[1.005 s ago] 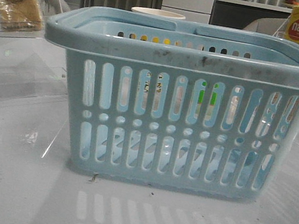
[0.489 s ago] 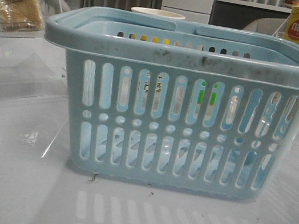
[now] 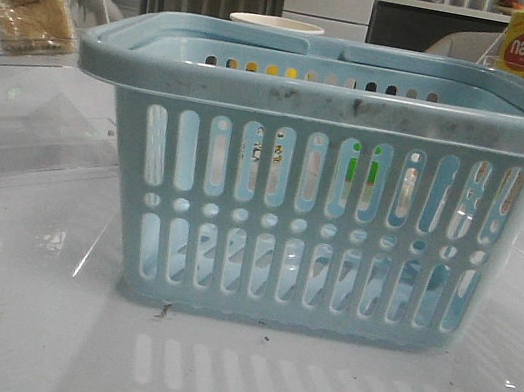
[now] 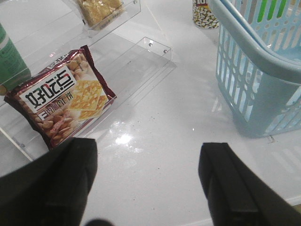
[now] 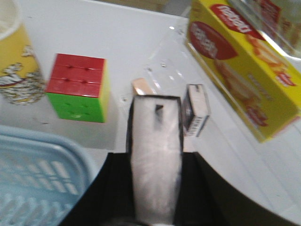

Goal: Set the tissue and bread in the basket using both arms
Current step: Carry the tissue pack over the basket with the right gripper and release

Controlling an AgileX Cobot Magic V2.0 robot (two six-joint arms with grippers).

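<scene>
The pale blue basket stands mid-table; its corner shows in the left wrist view and its rim in the right wrist view. The bread, tan in a clear wrapper with a black label, lies on a clear acrylic shelf at the back left, also seen from the left wrist. My left gripper hangs open over bare table between shelf and basket. My right gripper is shut on the tissue, a white-faced pack with black edges, held beside the basket's rim. Neither gripper shows in the front view.
A maroon biscuit pack and a green can sit on the acrylic shelf. A popcorn cup, a colour cube, a small black-and-white box and the yellow nabati box lie behind the basket.
</scene>
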